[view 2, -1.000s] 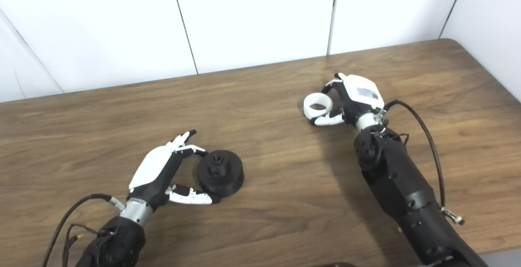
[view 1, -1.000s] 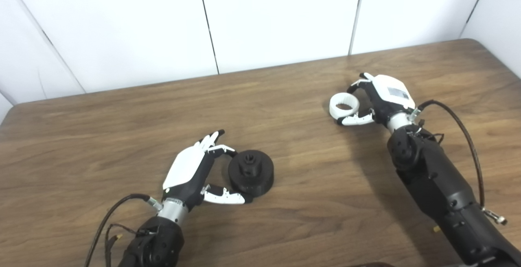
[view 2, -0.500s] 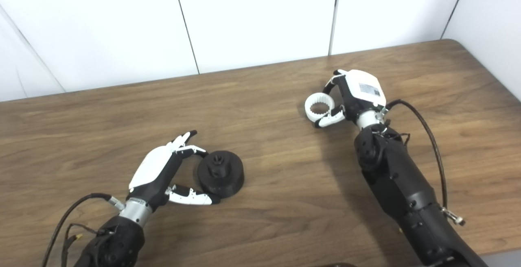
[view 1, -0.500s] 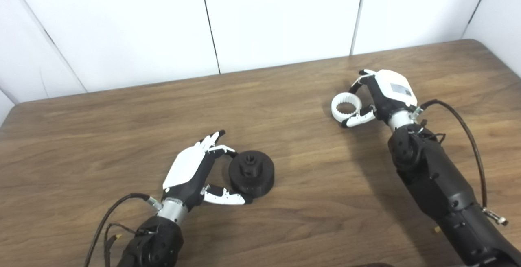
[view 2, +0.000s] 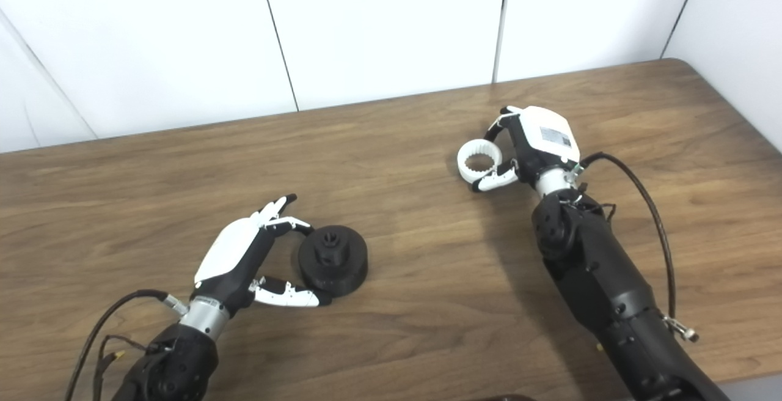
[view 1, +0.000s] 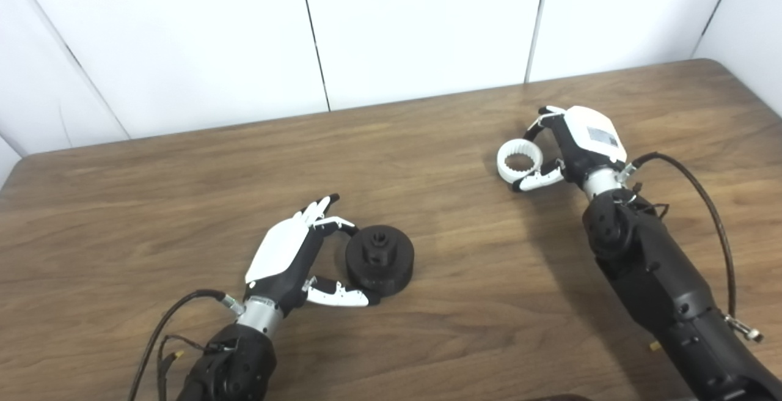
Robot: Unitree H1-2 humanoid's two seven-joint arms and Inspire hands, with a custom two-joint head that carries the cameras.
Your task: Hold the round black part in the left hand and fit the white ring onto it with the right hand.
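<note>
The round black part [view 1: 379, 259], a thick disc with a raised hub, lies flat on the wooden table [view 1: 183, 193] left of centre. My left hand [view 1: 287, 260] curls around its left side with fingers apart; the thumb [view 1: 339, 296] lies against the part's lower left edge and a fingertip [view 1: 345, 225] hovers near its upper left edge. The part rests on the table. The white ring [view 1: 520, 161], toothed inside, is at the right rear, pinched between the thumb and fingers of my right hand [view 1: 577, 147] and tilted a little toward me.
White wall panels [view 1: 421, 22] rise just behind the table's far edge. A black cable [view 1: 708, 205] loops beside my right forearm, and another cable [view 1: 165, 321] trails from my left wrist. Bare wood lies between the two hands.
My right thumb has closed under the white ring, and the ring has tipped so its inner teeth show. The left hand has barely moved; the black part sits slightly further right.
</note>
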